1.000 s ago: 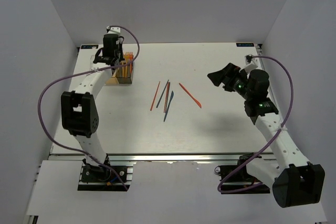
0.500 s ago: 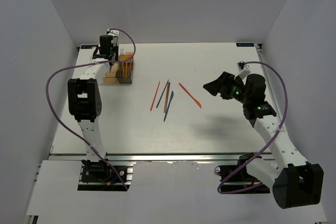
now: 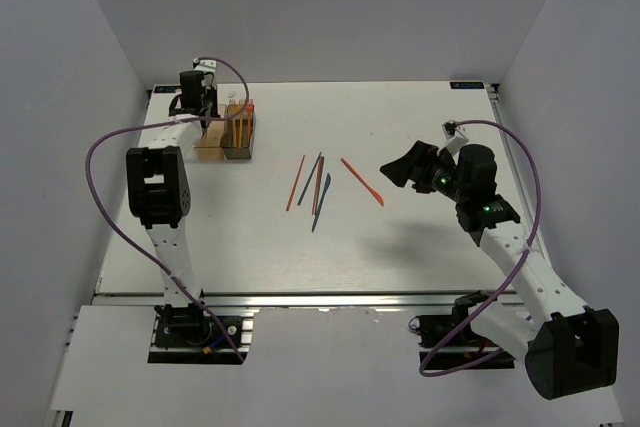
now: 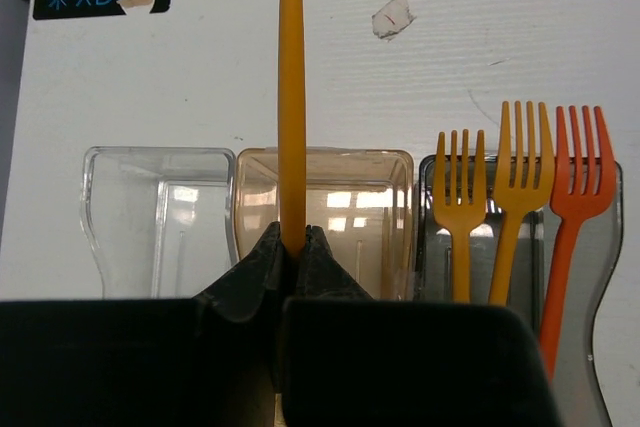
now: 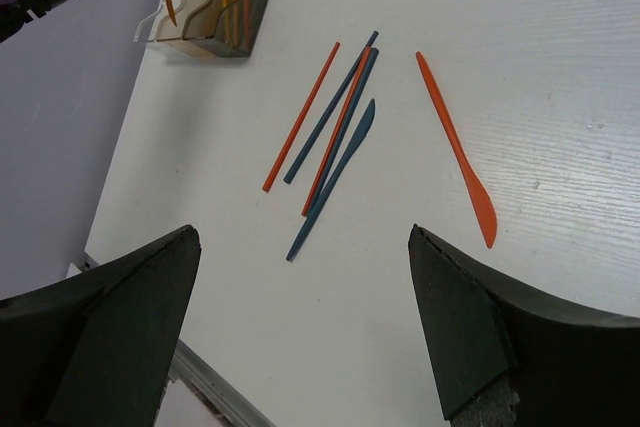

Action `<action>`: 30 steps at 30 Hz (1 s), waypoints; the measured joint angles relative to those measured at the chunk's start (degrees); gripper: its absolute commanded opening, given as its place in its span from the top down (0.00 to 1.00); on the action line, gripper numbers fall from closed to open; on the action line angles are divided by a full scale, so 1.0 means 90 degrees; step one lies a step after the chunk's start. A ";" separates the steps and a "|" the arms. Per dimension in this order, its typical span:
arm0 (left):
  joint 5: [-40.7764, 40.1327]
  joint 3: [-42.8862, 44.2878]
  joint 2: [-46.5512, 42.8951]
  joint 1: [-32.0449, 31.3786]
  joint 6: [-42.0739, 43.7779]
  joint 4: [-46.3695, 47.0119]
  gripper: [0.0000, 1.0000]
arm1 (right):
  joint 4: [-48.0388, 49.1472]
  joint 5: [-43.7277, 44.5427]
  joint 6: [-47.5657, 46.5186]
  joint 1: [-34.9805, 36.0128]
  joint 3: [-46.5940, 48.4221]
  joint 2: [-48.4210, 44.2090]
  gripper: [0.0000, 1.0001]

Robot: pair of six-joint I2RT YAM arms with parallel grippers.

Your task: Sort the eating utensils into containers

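Note:
In the left wrist view my left gripper (image 4: 292, 237) is shut on a long orange stick (image 4: 291, 97), held over the tan-orange box (image 4: 350, 197) of the containers. A clear box (image 4: 155, 207) stands to its left. The dark grey box (image 4: 600, 247) on the right holds three forks (image 4: 522, 167). Several eating utensils lie mid-table: two red sticks (image 5: 302, 115), dark blue sticks, a blue knife (image 5: 340, 172) and a red knife (image 5: 455, 147). My right gripper (image 5: 302, 237) hangs open to the right of this group, touching none of them.
The containers (image 3: 228, 132) stand at the table's far left, close to the left edge, with the left gripper (image 3: 200, 97) just above them. The right gripper (image 3: 400, 169) hovers right of the loose utensils (image 3: 315, 185). White walls enclose the table.
The left gripper has shifted left and back along the row of containers, still holding the orange stick. The right gripper has moved left toward the loose utensils.

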 measured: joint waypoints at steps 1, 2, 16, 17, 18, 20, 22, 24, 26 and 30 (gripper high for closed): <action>0.0007 0.0000 0.0051 0.0015 -0.0002 0.0010 0.98 | 0.0000 0.0046 -0.0007 0.0012 0.0000 0.0000 0.11; 0.0015 -0.0002 0.0104 0.0024 -0.0005 0.0032 0.98 | -0.0002 0.0078 -0.0017 0.0017 0.0000 0.0000 0.11; 0.0000 -0.0189 0.0393 0.0039 -0.0041 0.0097 0.54 | -0.0002 0.0471 -0.0267 0.0141 0.0005 0.0180 0.11; -0.0002 -0.0189 0.0393 0.0039 -0.0046 0.0097 0.53 | -0.0015 0.0481 -0.0323 0.0143 0.0010 0.0253 0.11; -0.0010 -0.0189 0.0391 0.0039 -0.0049 0.0097 0.53 | -0.0024 0.0495 -0.0345 0.0146 0.0015 0.0338 0.11; -0.0032 -0.0189 0.0389 0.0039 -0.0051 0.0097 0.53 | -0.0039 0.0542 -0.0432 0.0146 0.0046 0.0537 0.11; -0.0061 -0.0189 0.0374 0.0041 -0.0066 0.0092 0.53 | -0.0046 0.0580 -0.0515 0.0146 0.0119 0.0782 0.11; -0.0075 -0.0189 0.0328 0.0044 -0.0075 0.0080 0.50 | -0.0058 0.0578 -0.0685 0.0146 0.0265 0.1107 0.11; -0.0078 -0.0185 0.0214 0.0044 -0.0121 -0.0032 0.38 | -0.0053 0.0573 -0.0967 0.0189 0.0583 0.1661 0.11; -0.0104 -0.0015 -0.0257 0.0041 -0.0364 -0.0505 0.03 | -0.0551 0.0865 -0.1899 0.0471 0.1950 0.3434 0.13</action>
